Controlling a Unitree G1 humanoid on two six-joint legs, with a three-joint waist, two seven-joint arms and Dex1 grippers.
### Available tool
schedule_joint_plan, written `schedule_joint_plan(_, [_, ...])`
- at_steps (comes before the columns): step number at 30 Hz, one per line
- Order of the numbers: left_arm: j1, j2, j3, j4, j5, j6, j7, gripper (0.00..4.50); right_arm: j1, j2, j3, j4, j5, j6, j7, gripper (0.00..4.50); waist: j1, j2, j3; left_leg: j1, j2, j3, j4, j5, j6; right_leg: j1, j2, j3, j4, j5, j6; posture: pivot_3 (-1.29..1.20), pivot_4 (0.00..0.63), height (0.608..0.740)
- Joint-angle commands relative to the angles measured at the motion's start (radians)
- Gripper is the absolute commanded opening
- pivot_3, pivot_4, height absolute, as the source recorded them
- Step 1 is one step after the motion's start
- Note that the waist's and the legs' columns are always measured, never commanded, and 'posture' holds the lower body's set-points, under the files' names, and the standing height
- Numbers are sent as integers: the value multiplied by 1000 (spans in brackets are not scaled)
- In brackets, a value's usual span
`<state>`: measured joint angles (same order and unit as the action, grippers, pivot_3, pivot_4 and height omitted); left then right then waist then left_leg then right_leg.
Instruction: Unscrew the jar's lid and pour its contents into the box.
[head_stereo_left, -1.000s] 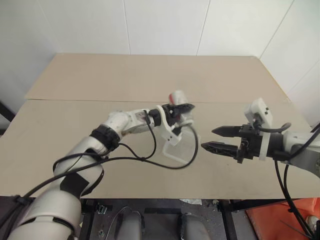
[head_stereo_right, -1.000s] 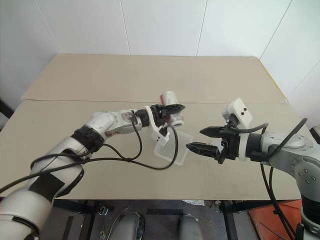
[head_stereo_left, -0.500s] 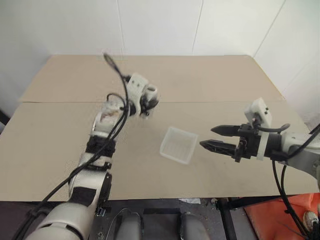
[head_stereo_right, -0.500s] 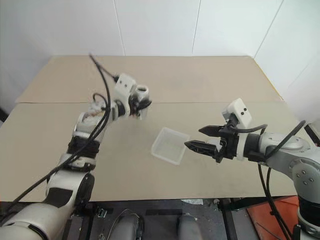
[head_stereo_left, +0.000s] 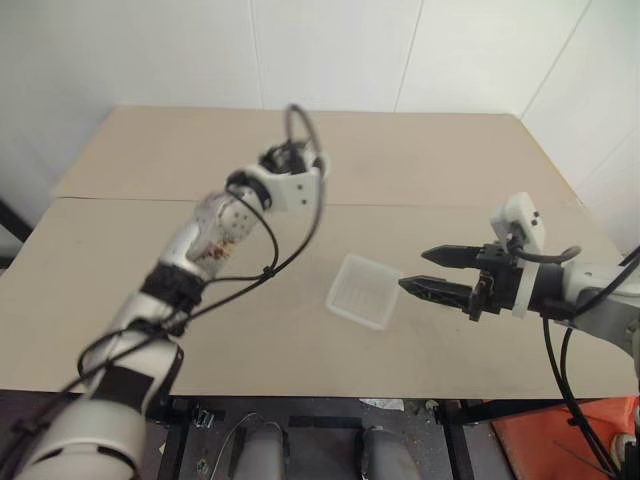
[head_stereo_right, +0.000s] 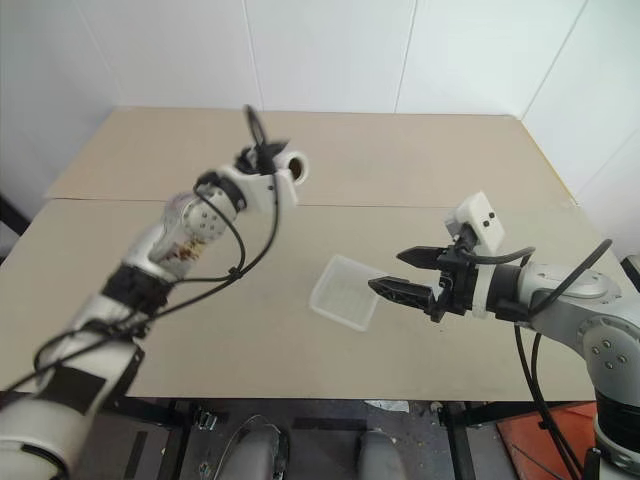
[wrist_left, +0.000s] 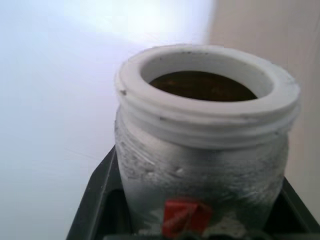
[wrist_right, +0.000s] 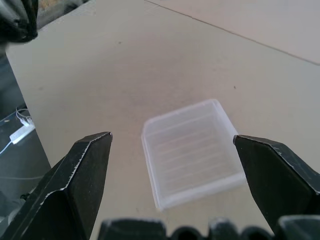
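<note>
Since a second ago the left arm has swung up and away from the box, lifting the jar (head_stereo_right: 295, 168) from just above the tray to a place high over the far left part of the table (head_stereo_left: 450, 160); the right arm has kept its station.

The left gripper (wrist_left: 200, 220) is clamped tight around the lower body of the jar, its black fingers (wrist_left: 95, 200) flanking the silvery wall at the red label mark. The jar has no lid on: its white threaded rim rings a dark mouth with brown contents (wrist_left: 205, 85) visible inside. In the head views its open mouth faces toward the camera.

The right gripper (head_stereo_left: 425, 272) hovers above the table with its two black fingers (wrist_right: 80, 170) spread as wide as they go and nothing between them, pointing leftward at the box (head_stereo_left: 362, 291). The fingertips are just beside the box's right edge, apart from it.

The box, a translucent white tray with ribbed bottom, lies flat on the table near the middle, holding nothing, well apart from the raised jar.
</note>
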<state>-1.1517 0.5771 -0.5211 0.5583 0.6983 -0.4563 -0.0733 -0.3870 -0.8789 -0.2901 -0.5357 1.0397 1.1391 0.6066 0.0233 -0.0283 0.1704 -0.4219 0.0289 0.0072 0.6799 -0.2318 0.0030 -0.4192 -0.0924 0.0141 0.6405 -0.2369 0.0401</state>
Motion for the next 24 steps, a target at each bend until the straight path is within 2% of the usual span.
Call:
schedule_joint_plan(1, [-96, 26, -148, 70, 267, -208, 213, 1913, -17, -25, -14, -7, -14, -39, 11, 4491, 3, 0, 0, 0, 0, 0, 0, 0, 0, 0, 0, 0, 0, 0, 0, 0, 150, 740])
schedule_joint_plan(5, [-147, 25, -330, 18, 588, -217, 404, 1913, -17, -33, -15, 2, -13, -37, 12, 4491, 0, 0, 0, 0, 0, 1, 0, 0, 0, -1, 0, 0, 1, 0, 0, 0, 150, 740])
schedule_joint_plan(7, [-148, -6, -425, -15, 743, -149, 398, 1913, -14, -34, -20, 12, -5, -29, 10, 4491, -1, 0, 0, -1, 0, 2, 0, 0, 0, -2, 0, 1, 1, 0, 0, 0, 150, 740])
schedule_joint_plan(9, [-125, -65, -469, -30, 806, -91, 350, 1913, -19, -29, -29, 19, 4, -26, 0, 4491, -1, 0, 0, -1, 0, 2, 0, 0, 0, -2, 0, 1, 1, 0, 0, 0, 150, 740])
schedule_joint_plan(12, [-96, -122, -485, -35, 837, -37, 355, 1913, -29, -20, -58, 21, 33, -14, -39, 4491, 4, 1, 0, -2, 0, 2, 0, 0, 0, -2, 0, 0, 3, 0, 0, 0, 150, 740])
schedule_joint_plan(17, [-115, -133, -475, -12, 860, -2, 367, 1913, -5, -26, -108, -4, 103, -11, -81, 4491, 8, 1, 0, -1, 0, 1, 1, 0, 0, -2, 0, 0, 3, 0, 1, 0, 150, 740])
schedule_joint_plan(24, [-101, -128, -408, -18, 736, -46, 324, 1913, 21, -34, -113, -18, 156, -20, -121, 4491, 3, 1, 0, -1, 0, 1, 0, 0, 0, -2, 0, 1, 6, 0, 1, 0, 150, 740])
